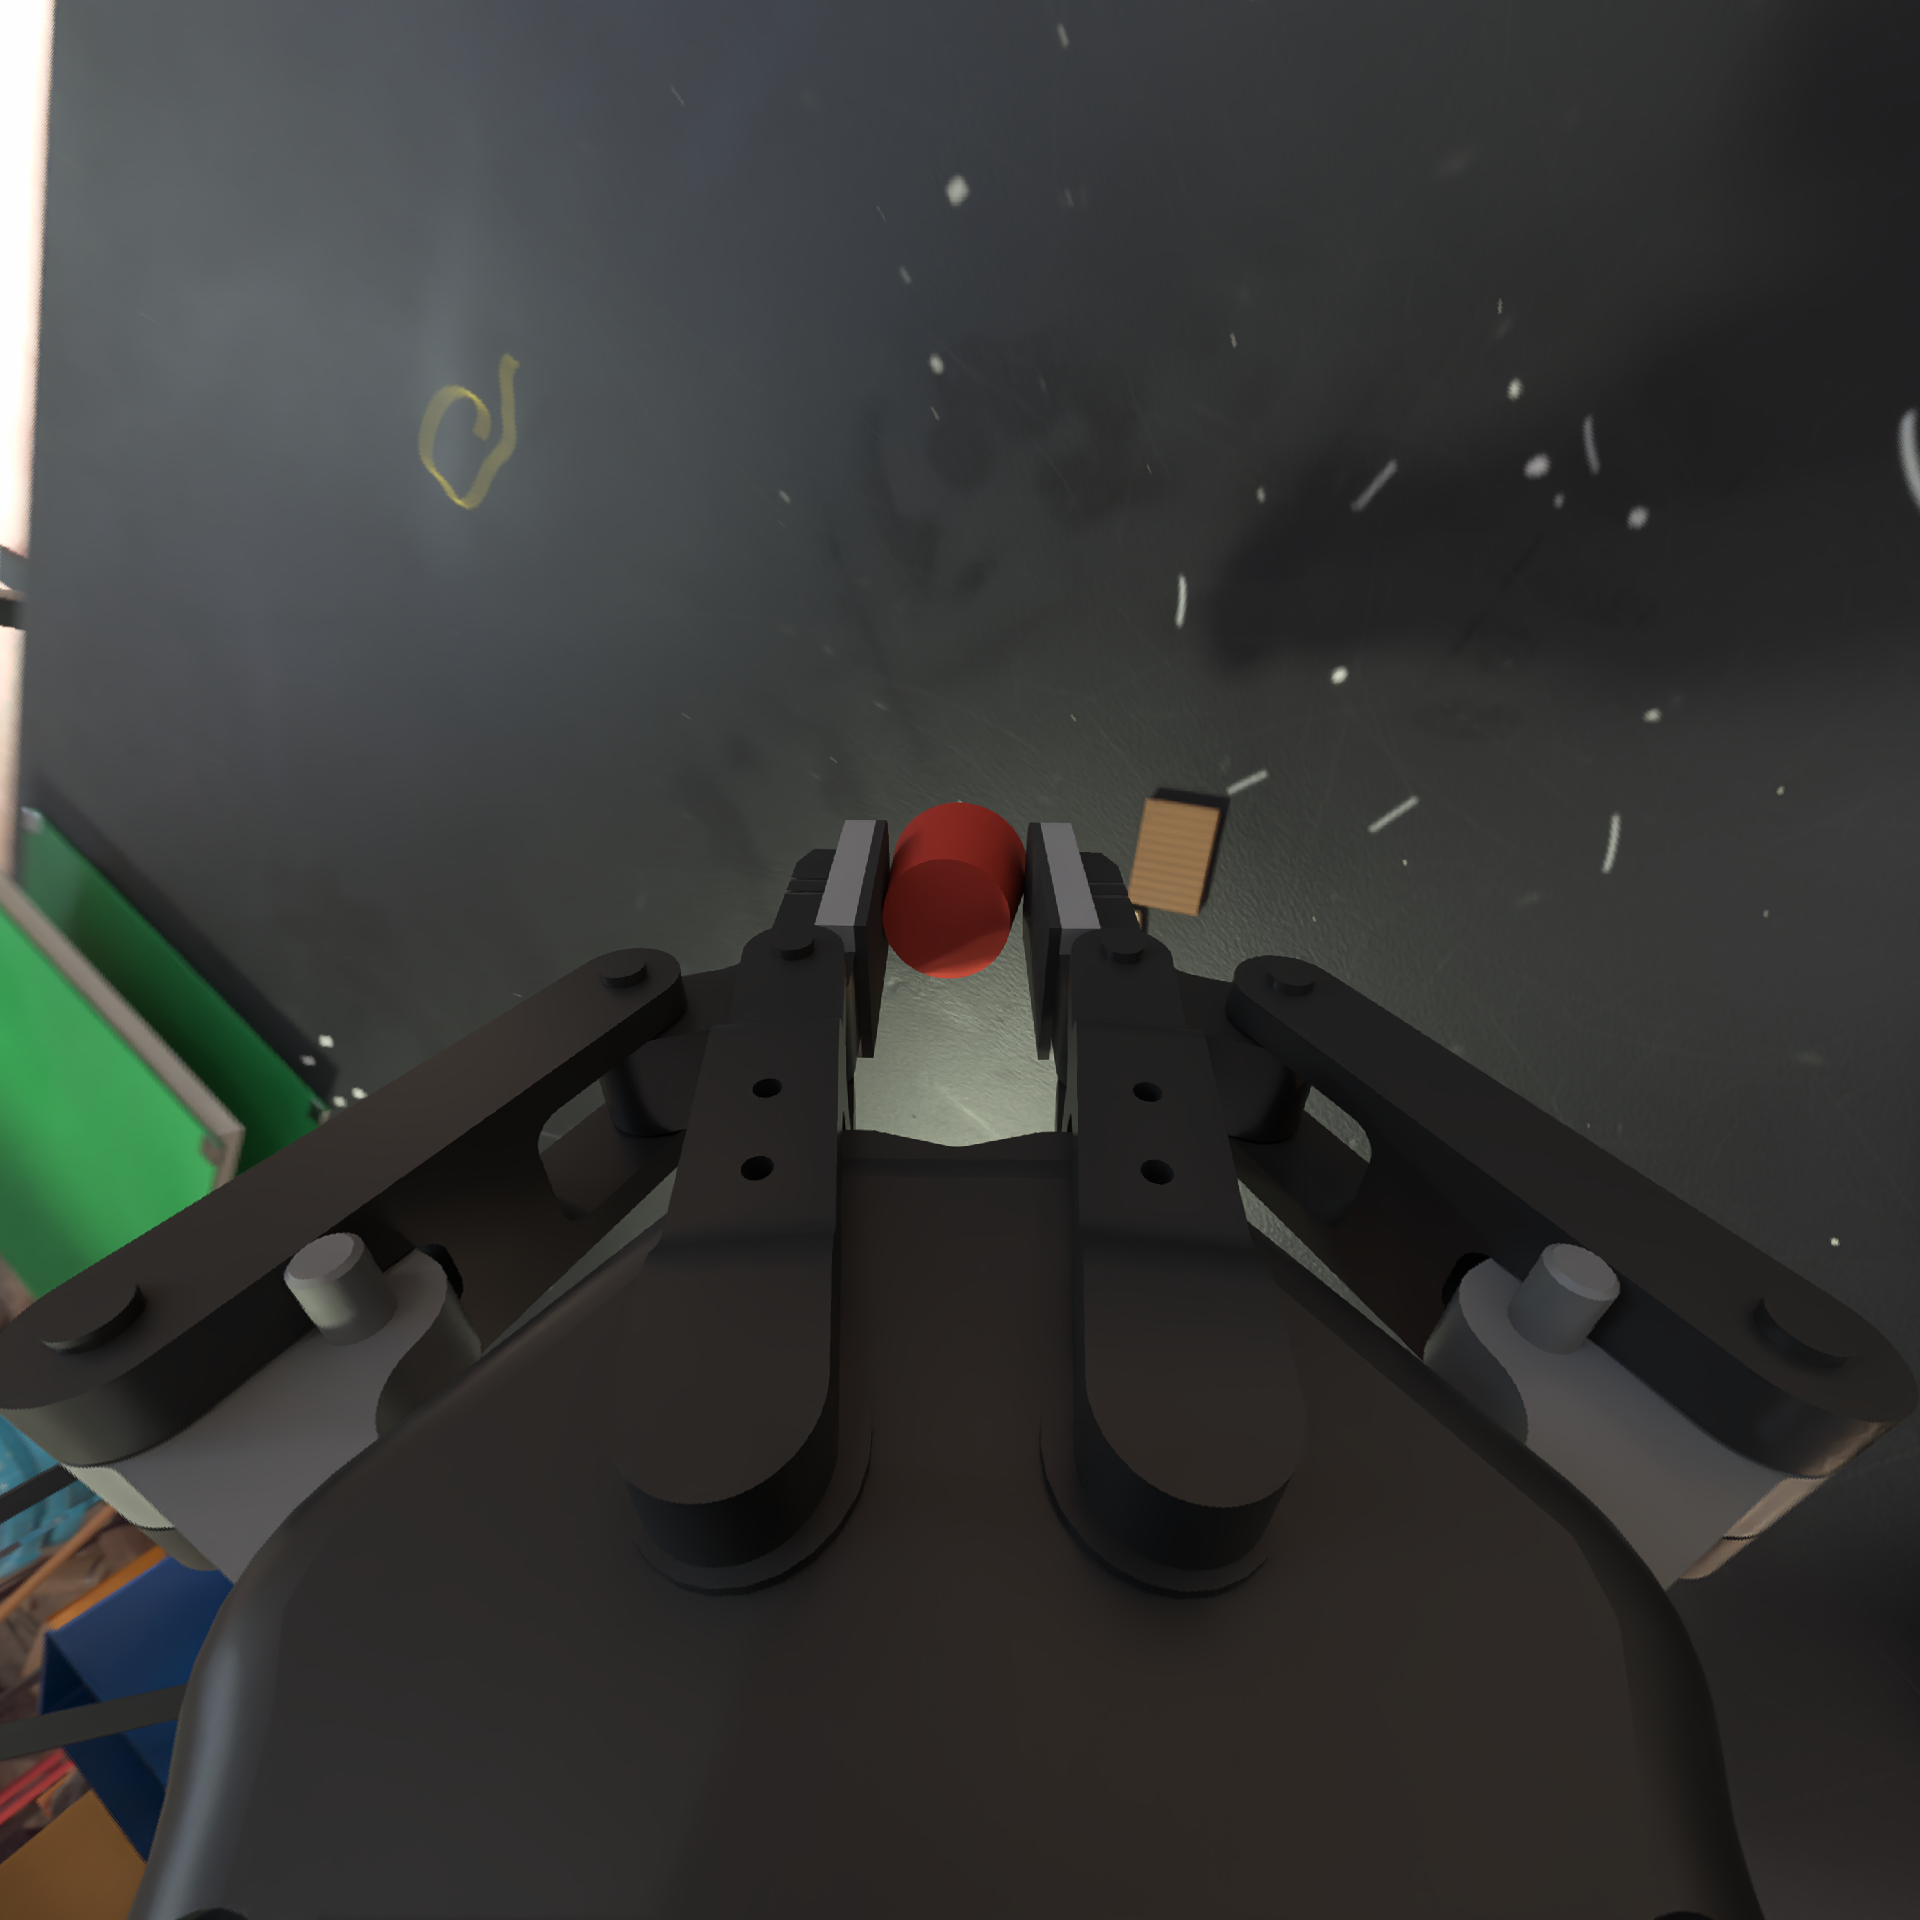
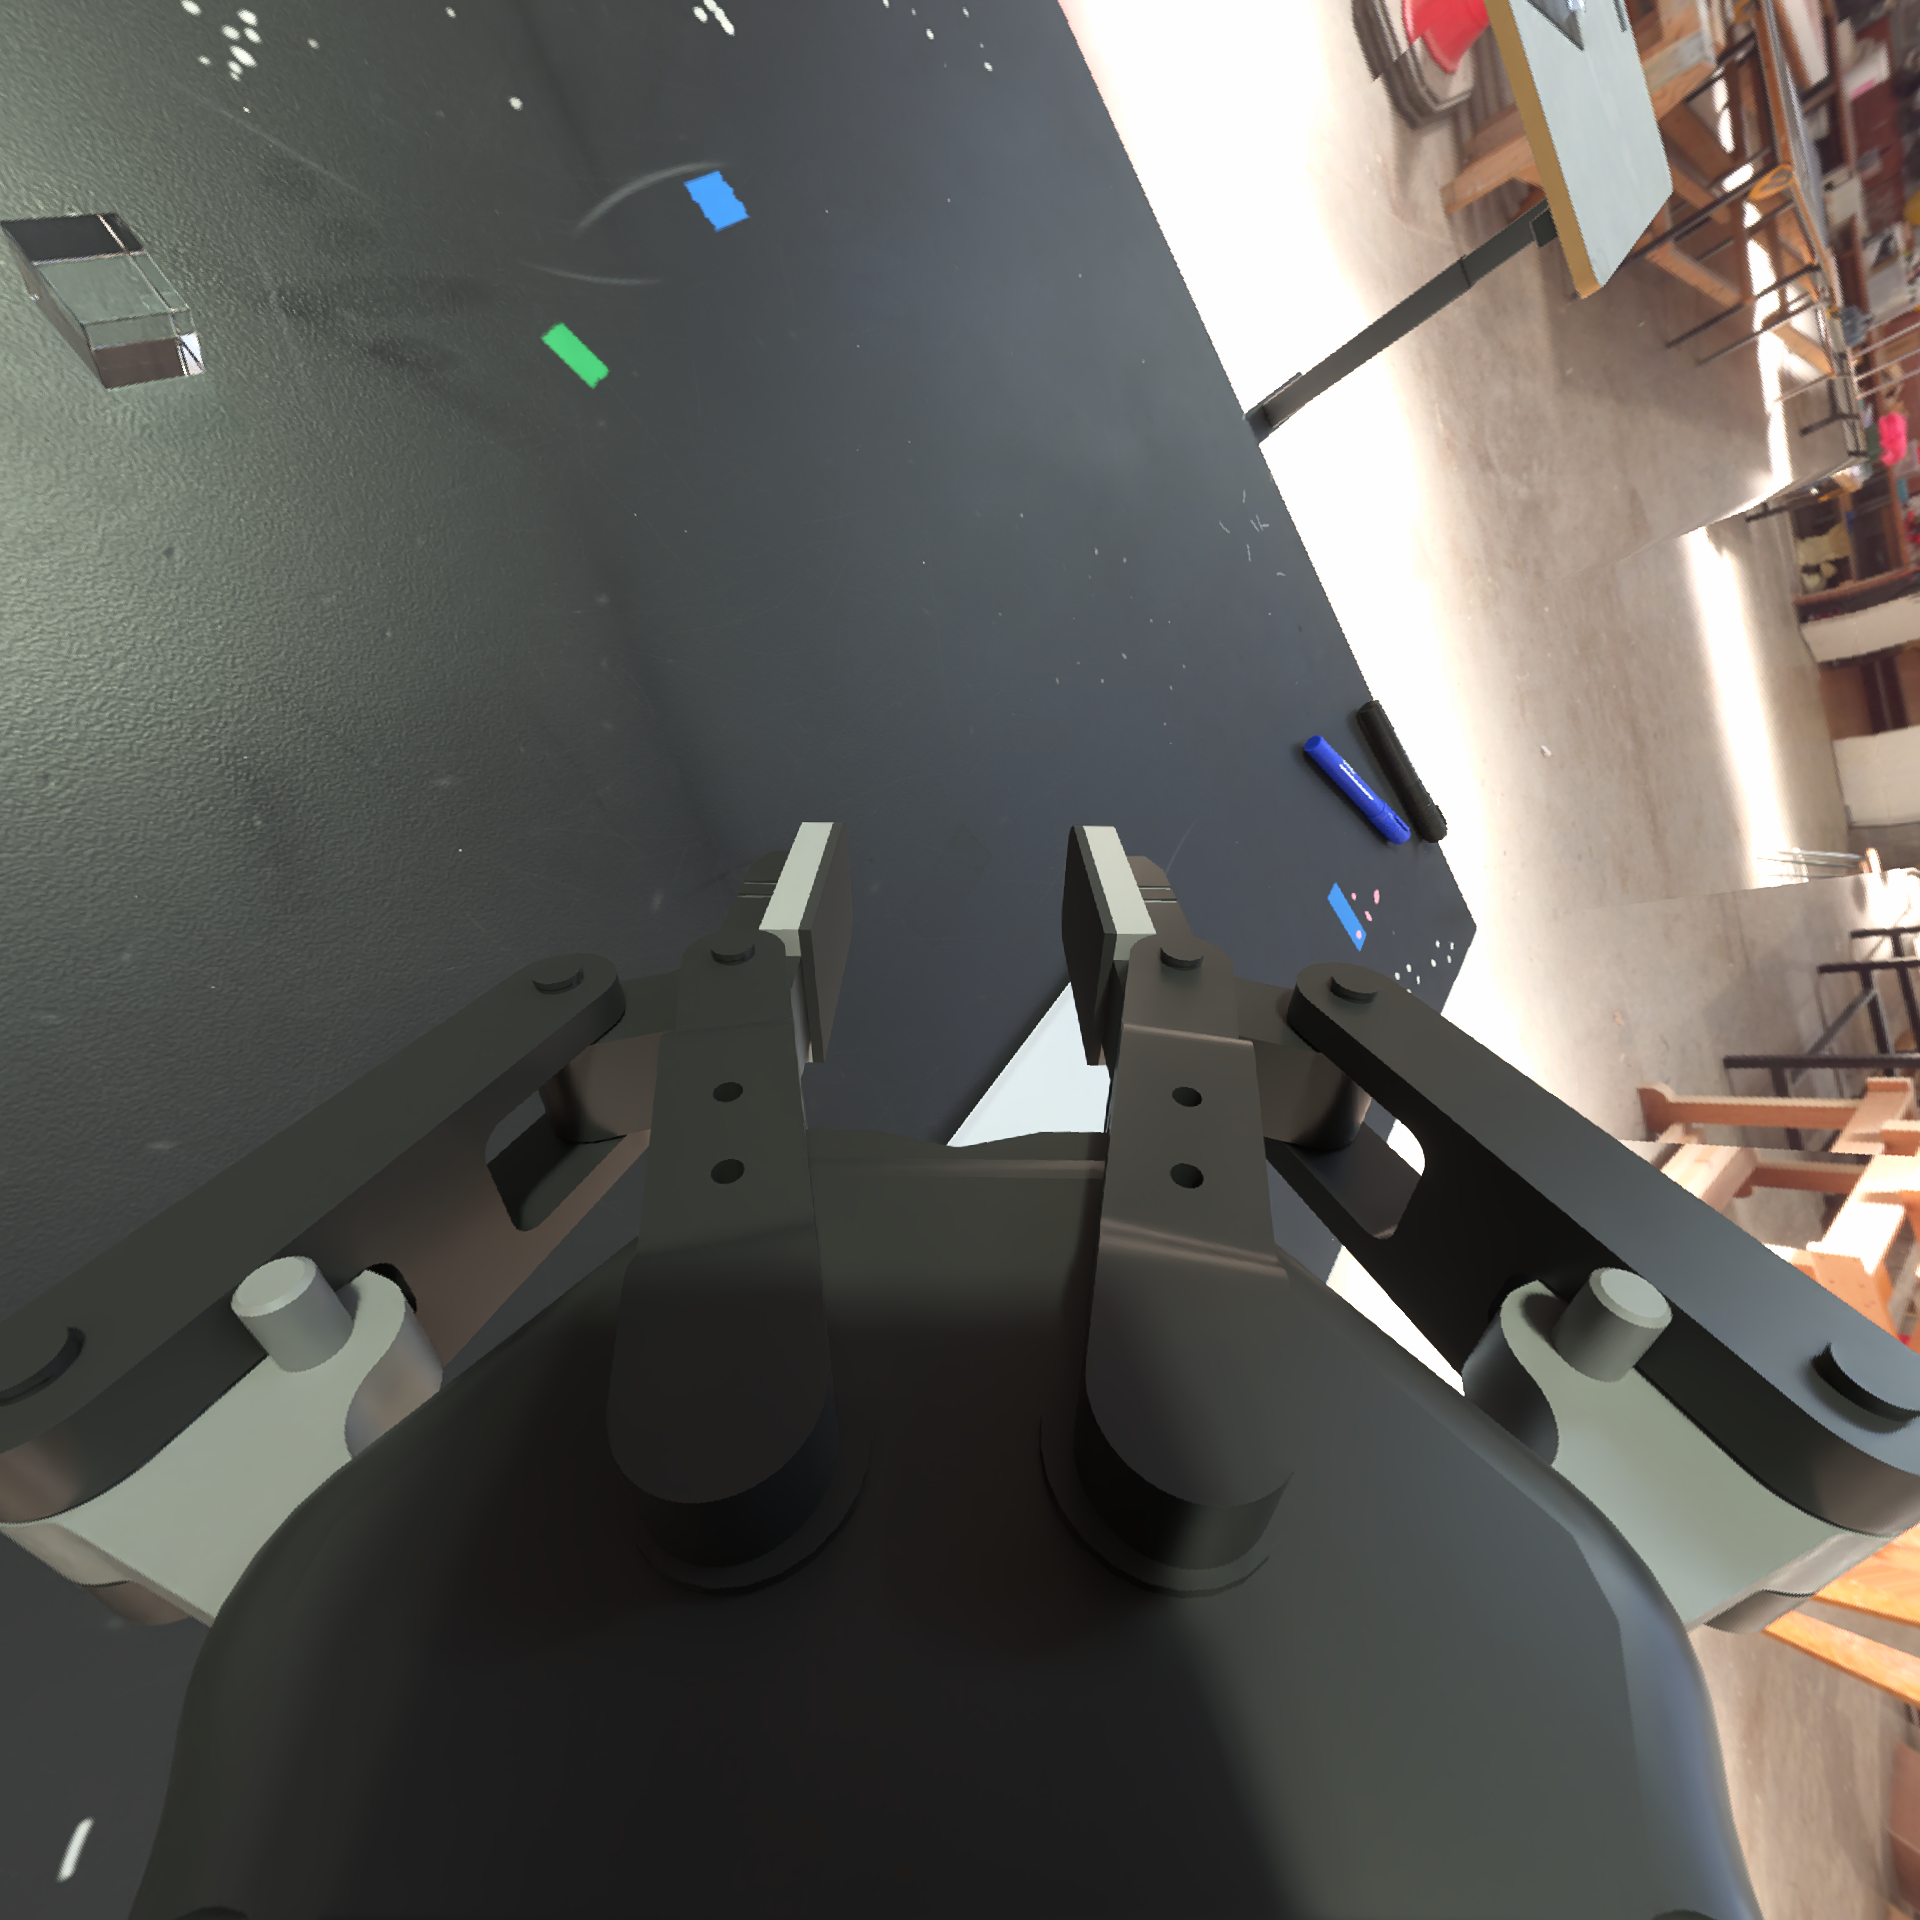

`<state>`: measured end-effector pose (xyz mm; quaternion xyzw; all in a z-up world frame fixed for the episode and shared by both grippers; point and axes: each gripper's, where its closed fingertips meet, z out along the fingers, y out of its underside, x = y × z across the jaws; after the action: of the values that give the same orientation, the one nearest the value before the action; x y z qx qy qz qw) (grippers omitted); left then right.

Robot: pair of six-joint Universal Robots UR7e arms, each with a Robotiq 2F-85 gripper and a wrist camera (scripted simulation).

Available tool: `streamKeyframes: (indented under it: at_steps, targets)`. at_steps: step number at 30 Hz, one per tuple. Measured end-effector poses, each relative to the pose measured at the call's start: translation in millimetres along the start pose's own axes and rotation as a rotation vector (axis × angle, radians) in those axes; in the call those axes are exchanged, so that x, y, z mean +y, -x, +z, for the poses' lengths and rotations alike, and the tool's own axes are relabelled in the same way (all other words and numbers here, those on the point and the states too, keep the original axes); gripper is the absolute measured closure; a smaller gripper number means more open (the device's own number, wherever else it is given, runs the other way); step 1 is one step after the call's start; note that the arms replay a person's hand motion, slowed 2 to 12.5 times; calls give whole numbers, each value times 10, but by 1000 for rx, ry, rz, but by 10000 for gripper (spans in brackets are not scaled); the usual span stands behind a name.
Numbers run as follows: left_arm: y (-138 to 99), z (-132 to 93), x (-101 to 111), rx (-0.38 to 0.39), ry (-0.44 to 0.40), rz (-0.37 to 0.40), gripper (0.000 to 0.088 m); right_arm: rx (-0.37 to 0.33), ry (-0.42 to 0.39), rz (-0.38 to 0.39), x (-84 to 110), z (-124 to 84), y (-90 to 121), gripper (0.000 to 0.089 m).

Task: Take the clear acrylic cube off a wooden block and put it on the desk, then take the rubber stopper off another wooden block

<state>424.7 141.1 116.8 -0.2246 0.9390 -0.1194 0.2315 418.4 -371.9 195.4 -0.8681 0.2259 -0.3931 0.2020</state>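
In the left wrist view my left gripper (image 1: pixel 956 883) is shut on the red rubber stopper (image 1: pixel 951 904), a short cylinder held between both pads above the dark desk (image 1: pixel 727 416). A wooden block (image 1: pixel 1174 857) stands on the desk just right of the fingertips, with nothing on top. In the right wrist view my right gripper (image 2: pixel 951 894) is open and empty over the desk (image 2: pixel 520 675). The clear acrylic cube (image 2: pixel 109 301) lies on the desk at the far upper left of that view, apart from the gripper.
A green panel (image 1: pixel 94 1039) and blue and orange boxes sit past the desk's left edge. Blue (image 2: pixel 717 201) and green (image 2: pixel 575 354) tape pieces mark the desk. A blue marker (image 2: pixel 1356 790) and a black marker (image 2: pixel 1400 769) lie near the desk's right edge.
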Motion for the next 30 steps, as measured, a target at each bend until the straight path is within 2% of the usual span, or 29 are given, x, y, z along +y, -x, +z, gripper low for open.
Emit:
streamKeyframes:
  at_steps: [6,9,16,23,30]
  targets:
    - [141,-394,-370,-125,-152,11,646,8,0,4,3,-7,-21,519]
    - [143,-590,-596,-164,-244,25,647,10,2,6,2,-7,-24,519]
    - [-95,-896,-1114,-150,-414,88,647,12,13,-2,-1,0,-15,520]
    - [-399,-937,-1537,-119,-472,160,647,11,22,-22,-22,6,16,521]
    - [-755,-710,-1873,-70,-447,231,647,4,12,-36,-66,2,49,521]
